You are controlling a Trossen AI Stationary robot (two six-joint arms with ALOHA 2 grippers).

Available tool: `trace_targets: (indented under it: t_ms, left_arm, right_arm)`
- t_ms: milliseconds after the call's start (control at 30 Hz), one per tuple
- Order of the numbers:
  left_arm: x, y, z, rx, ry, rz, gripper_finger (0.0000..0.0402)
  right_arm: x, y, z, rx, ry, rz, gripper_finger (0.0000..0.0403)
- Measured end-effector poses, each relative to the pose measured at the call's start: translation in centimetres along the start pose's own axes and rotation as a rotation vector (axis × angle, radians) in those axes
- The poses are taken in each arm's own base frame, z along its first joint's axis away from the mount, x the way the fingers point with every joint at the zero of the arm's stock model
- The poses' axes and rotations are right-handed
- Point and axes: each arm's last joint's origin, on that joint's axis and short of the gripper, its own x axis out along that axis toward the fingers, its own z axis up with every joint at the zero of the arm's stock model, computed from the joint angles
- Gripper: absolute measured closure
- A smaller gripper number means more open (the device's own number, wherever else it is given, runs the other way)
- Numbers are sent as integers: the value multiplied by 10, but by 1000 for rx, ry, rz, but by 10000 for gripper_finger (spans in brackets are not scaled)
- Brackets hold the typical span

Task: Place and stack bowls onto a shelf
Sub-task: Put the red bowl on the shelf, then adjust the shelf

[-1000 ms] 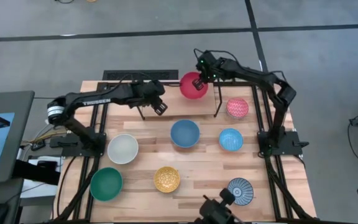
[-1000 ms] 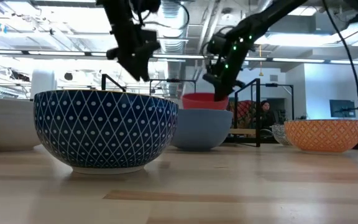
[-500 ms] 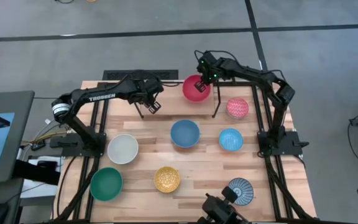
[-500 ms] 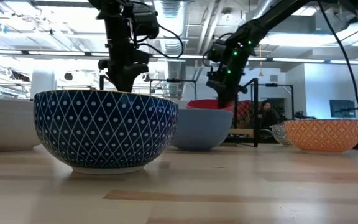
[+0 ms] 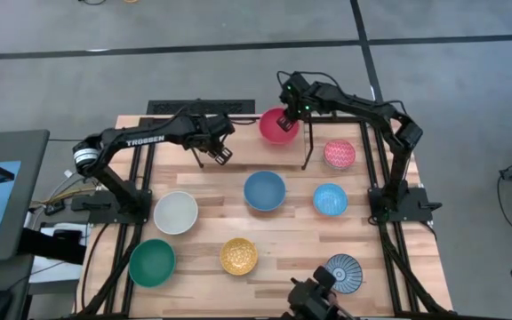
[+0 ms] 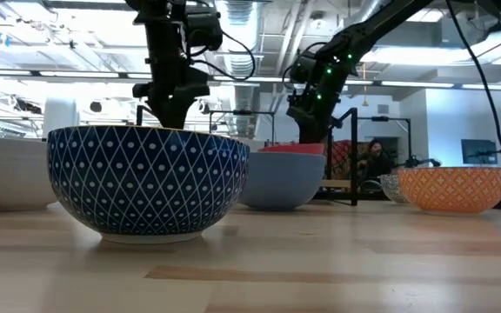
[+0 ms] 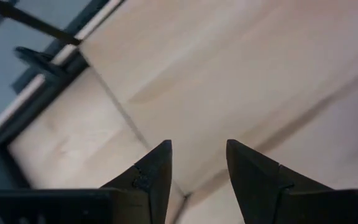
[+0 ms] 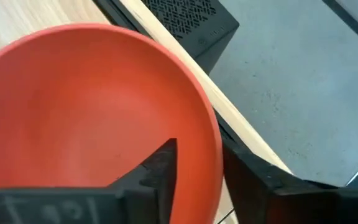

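My right gripper (image 5: 290,113) is part open around the rim of the red-orange bowl (image 5: 277,127) at the far middle of the table, over the shelf (image 5: 243,135), a light-wood plank on thin black legs. In the low view the bowl (image 6: 290,149) shows just above the blue bowl (image 6: 278,179), which hides its base, so I cannot tell whether it rests on the shelf. My left gripper (image 5: 220,152) is open at the shelf's left end, pointing down at bare wood (image 7: 229,81). It touches nothing. My right gripper has the red-orange bowl's rim between its fingers (image 8: 214,155), on the bowl's far right side. One finger (image 8: 160,165) is inside the bowl and the other (image 8: 253,177) outside its wall. The fingers come from above, slanting down. The bowl stays upright, mouth up.
The other bowls stand on the table: pink-red patterned (image 5: 340,154), blue (image 5: 264,191), light blue (image 5: 330,199), white (image 5: 176,212), teal (image 5: 152,262), yellow patterned (image 5: 238,256), blue-white striped (image 5: 343,271). A shelf leg (image 5: 309,153) stands beside the pink-red bowl. A monitor (image 5: 3,191) stands left of the table.
My right gripper has brought the red-orange bowl down a little toward the shelf, and is opening around its rim. My left gripper has moved toward the table's left, turned to point down at the shelf's left end, and is still moving.
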Motion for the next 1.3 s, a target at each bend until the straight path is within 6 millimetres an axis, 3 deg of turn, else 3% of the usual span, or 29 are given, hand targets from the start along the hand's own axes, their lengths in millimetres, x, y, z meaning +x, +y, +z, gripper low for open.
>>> trace_targets:
  t_ms: [233, 367, 500, 600, 767, 1067, 1167, 1300]
  left_arm:
    - [-16, -12, -5, -19, -44, -53, 263]
    - [-36, -4, -6, -76, -97, -78, 263]
    - [-63, 9, -11, -148, -157, -114, 263]
    - [-85, 17, -19, -195, -205, -130, 263]
    - [-113, 24, -36, -252, -263, -128, 263]
    - [-127, 9, -70, -216, -201, -148, 263]
    - [-128, -1, -78, -156, -164, -169, 263]
    - [-127, -12, -90, -111, -80, -172, 263]
  right_arm:
    - [-22, 10, 25, -67, -97, 12, 191]
    - [-44, 19, 41, -89, -134, 32, 184]
    - [-71, 35, 44, -76, -59, 110, 186]
    - [-93, 54, 33, -100, 31, 217, 190]
    - [-127, 84, 8, -194, -22, 263, 196]
    - [-175, 91, -54, -38, -54, 351, 199]
    - [-181, 98, -74, -37, -3, 372, 206]
    - [-171, 108, -99, 1, 108, 363, 223]
